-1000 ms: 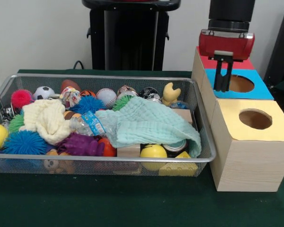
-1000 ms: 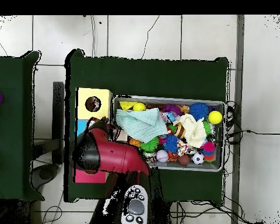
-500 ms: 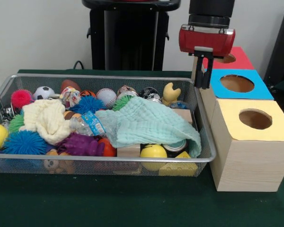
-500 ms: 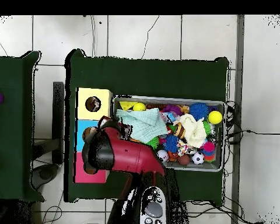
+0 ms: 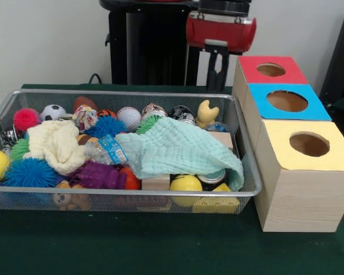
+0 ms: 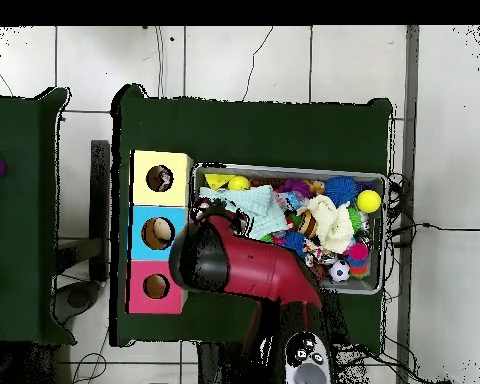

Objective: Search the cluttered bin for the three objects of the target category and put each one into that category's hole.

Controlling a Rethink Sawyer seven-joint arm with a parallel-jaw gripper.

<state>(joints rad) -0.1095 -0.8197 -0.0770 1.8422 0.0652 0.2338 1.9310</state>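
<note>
Front view: gripper [image 5: 217, 71] is hanging above the far right end of the wire bin [image 5: 249, 177], just beside the red box [image 5: 246, 71]. Its 2 dark fingers [image 5: 210, 69] are pointing down with a narrow gap showing between them, and nothing is sitting in that gap. Reading: pincer empty, narrowly parted.

Directly under and in front of it, the clutter is lying untouched: a yellow claw-shaped toy [image 5: 206, 113], a mint green cloth [image 5: 180, 148] draped over the right half, and a clear bottle with a blue label [image 5: 108, 150] poking out from under the cloth's left edge. Further left, a cream cloth [image 5: 57, 143] is covering more items, with spiky balls, a baseball [image 5: 128, 117] and a small soccer ball [image 5: 53, 112] along the back.

Right of the bin, 3 boxes are standing in a row, red, blue [image 5: 264, 96] and yellow [image 5: 281, 137], each with 1 round hole on top. Overhead view is showing something pale inside the blue hole [image 6: 157, 232]; what it is, cannot tell.

Judgement: step in hand is the search-and-pick phase, arm positioned over the bin with no load. Target category is not identifiable from what shows. Next move is calling for choosing a target, likely shifting the green cloth aside if it is hiding candidates, then a descent with wider fingers.
</note>
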